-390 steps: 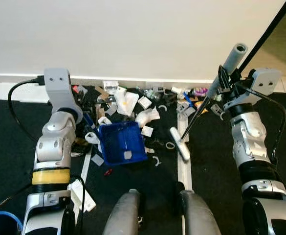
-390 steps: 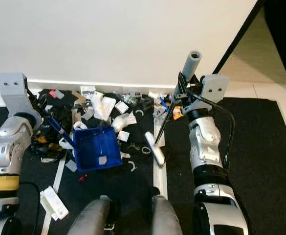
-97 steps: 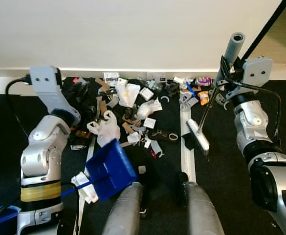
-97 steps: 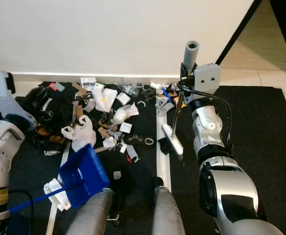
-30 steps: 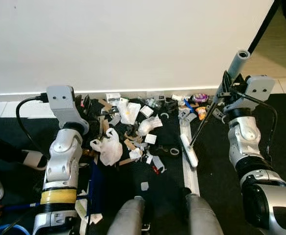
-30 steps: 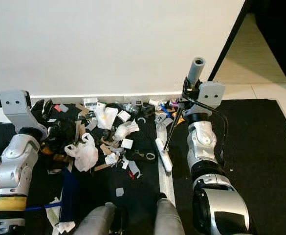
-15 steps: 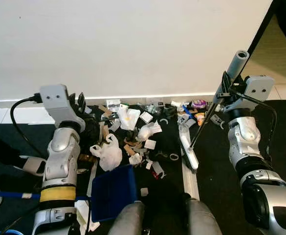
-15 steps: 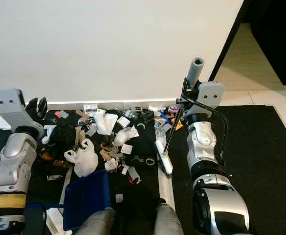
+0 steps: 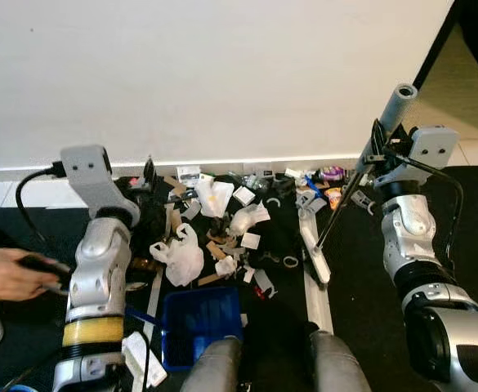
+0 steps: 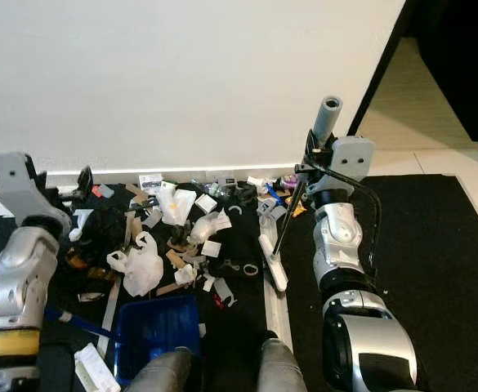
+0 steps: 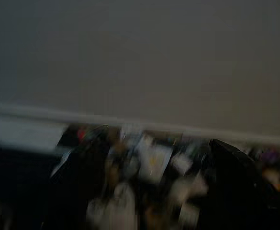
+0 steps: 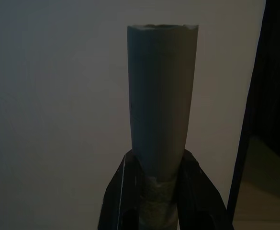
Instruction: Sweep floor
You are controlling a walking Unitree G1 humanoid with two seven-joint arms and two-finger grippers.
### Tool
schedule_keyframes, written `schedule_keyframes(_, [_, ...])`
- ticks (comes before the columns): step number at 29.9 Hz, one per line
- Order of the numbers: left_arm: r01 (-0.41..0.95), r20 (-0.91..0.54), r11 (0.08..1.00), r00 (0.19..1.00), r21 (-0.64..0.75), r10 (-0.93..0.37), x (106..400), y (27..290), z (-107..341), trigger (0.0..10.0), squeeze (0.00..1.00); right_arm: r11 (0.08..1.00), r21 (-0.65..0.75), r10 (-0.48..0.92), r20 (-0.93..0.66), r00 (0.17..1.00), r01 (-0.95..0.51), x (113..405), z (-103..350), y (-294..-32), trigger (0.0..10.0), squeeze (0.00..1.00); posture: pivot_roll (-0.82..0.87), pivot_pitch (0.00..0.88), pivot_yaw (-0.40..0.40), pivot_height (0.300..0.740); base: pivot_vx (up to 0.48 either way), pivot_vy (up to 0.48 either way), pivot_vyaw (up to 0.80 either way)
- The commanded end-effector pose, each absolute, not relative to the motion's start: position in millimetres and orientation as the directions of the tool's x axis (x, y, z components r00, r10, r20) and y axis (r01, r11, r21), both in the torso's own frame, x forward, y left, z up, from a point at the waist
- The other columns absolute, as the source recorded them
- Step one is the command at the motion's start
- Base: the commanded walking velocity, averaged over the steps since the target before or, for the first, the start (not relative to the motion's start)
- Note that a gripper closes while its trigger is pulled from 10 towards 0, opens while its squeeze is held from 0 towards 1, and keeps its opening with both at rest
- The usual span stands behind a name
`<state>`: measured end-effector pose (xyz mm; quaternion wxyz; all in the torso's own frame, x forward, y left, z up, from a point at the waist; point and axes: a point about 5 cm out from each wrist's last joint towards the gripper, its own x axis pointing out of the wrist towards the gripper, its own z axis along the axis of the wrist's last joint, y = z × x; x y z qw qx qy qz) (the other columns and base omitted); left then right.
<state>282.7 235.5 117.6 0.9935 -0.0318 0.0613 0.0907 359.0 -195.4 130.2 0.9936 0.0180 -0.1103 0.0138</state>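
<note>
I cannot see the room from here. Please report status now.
Right pincer shut on broom handle; left pincer open over litter pile. Blue dustpan flat on floor. Person's hand beside left arm.

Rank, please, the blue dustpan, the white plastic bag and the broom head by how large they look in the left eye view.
1. blue dustpan, though it lies nearest the camera, which flatters it.
2. white plastic bag.
3. broom head, long but narrow; it looks close to the bag, so that order is unsure.
</note>
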Motion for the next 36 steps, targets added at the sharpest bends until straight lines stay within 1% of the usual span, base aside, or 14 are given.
schedule_keyframes(1, [-0.221, -0.228, 0.973, 0.953, -0.065, 0.201, 268, 236, 103, 10.0, 0.0, 0.999, 0.038, 0.012, 0.216, 0.976, -0.021, 357, 127, -197, 10.0, 0.0, 0.02, 0.111, 0.078, 0.74, 0.0, 0.0, 0.0])
schedule_keyframes(6, [-0.184, -0.304, 0.976, 0.942, -0.116, 0.141, 245, 233, 94, 10.0, 0.0, 0.999, 0.04, 0.009, 0.205, 0.979, -0.018, 355, 124, -198, 10.0, 0.0, 0.04, 0.128, 0.081, 0.74, 0.0, 0.0, 0.0])
schedule_keyframes(8, [-0.116, -0.381, 0.98, 0.924, -0.16, 0.047, 229, 231, 89, 10.0, 0.0, 0.999, 0.04, 0.013, 0.196, 0.981, -0.022, 354, 120, -196, 10.0, 0.0, 0.05, 0.139, 0.086, 0.74, 0.0, 0.0, 0.0])
schedule_keyframes(9, [-0.103, -0.446, 0.983, 0.895, -0.152, 0.025, 217, 232, 83, 10.0, 0.0, 0.999, 0.041, 0.015, 0.192, 0.981, -0.023, 353, 119, -195, 10.0, 0.0, 0.06, 0.142, 0.086, 0.74, 0.0, 0.0, 0.0])
schedule_keyframes(10, [-0.103, -0.446, 0.983, 0.895, -0.152, 0.025, 217, 232, 83, 10.0, 0.0, 0.999, 0.041, 0.015, 0.192, 0.981, -0.023, 353, 119, -195, 10.0, 0.0, 0.06, 0.142, 0.086, 0.74, 0.0, 0.0, 0.0])
schedule_keyframes(11, [-0.132, -0.536, 0.984, 0.843, -0.119, 0.048, 199, 239, 74, 10.0, 0.0, 0.999, 0.043, 0.017, 0.188, 0.982, -0.025, 353, 117, -193, 10.0, 0.0, 0.07, 0.146, 0.088, 0.74, 0.0, 0.0, 0.0])
schedule_keyframes(13, [-0.156, -0.56, 0.983, 0.826, -0.101, 0.074, 193, 243, 71, 10.0, 0.0, 0.999, 0.044, 0.017, 0.188, 0.982, -0.026, 353, 117, -193, 10.0, 0.0, 0.07, 0.147, 0.088, 0.74, 0.0, 0.0, 0.0])
schedule_keyframes(18, [-0.295, -0.702, 0.956, 0.682, -0.006, 0.206, 152, 266, 53, 10.0, 0.0, 0.998, 0.051, 0.022, 0.181, 0.983, -0.032, 353, 115, -189, 10.0, 0.0, 0.08, 0.15, 0.092, 0.74, 0.0, 0.0, 0.0])
schedule_keyframes(25, [-0.34, -0.717, 0.939, 0.642, 0.051, 0.271, 145, 284, 58, 10.0, 0.0, 0.998, 0.051, 0.025, 0.179, 0.984, -0.034, 353, 116, -189, 10.0, 0.0, 0.08, 0.155, 0.086, 0.74, 0.0, 0.0, 0.0])
schedule_keyframes(26, [-0.39, -0.687, 0.918, 0.649, 0.067, 0.326, 152, 300, 63, 10.0, 0.0, 0.998, 0.049, 0.024, 0.178, 0.984, -0.034, 354, 116, -189, 10.0, 0.0, 0.08, 0.156, 0.082, 0.74, 0.0, 0.0, 0.0])
schedule_keyframes(28, [-0.417, -0.665, 0.907, 0.661, 0.06, 0.348, 157, 306, 65, 10.0, 0.0, 0.998, 0.049, 0.024, 0.178, 0.984, -0.033, 354, 116, -190, 10.0, 0.0, 0.08, 0.157, 0.081, 0.74, 0.0, 0.0, 0.0])
schedule_keyframes(29, [-0.423, -0.632, 0.906, 0.694, 0.032, 0.346, 165, 309, 67, 10.0, 0.0, 0.998, 0.049, 0.024, 0.178, 0.984, -0.034, 354, 117, -189, 10.0, 0.0, 0.08, 0.157, 0.076, 0.74, 0.0, 0.0, 0.0])
schedule_keyframes(33, [-0.377, -0.598, 0.926, 0.747, -0.019, 0.291, 180, 308, 68, 10.0, 0.0, 0.998, 0.045, 0.033, 0.184, 0.982, -0.042, 356, 120, -188, 10.0, 0.0, 0.06, 0.159, 0.069, 0.74, 0.0, 0.0, 0.0])
schedule_keyframes(36, [-0.375, -0.6, 0.927, 0.746, -0.016, 0.291, 182, 308, 67, 10.0, 0.0, 0.998, 0.043, 0.035, 0.187, 0.982, -0.043, 356, 121, -188, 10.0, 0.0, 0.06, 0.161, 0.066, 0.74, 0.0, 0.0, 0.0])
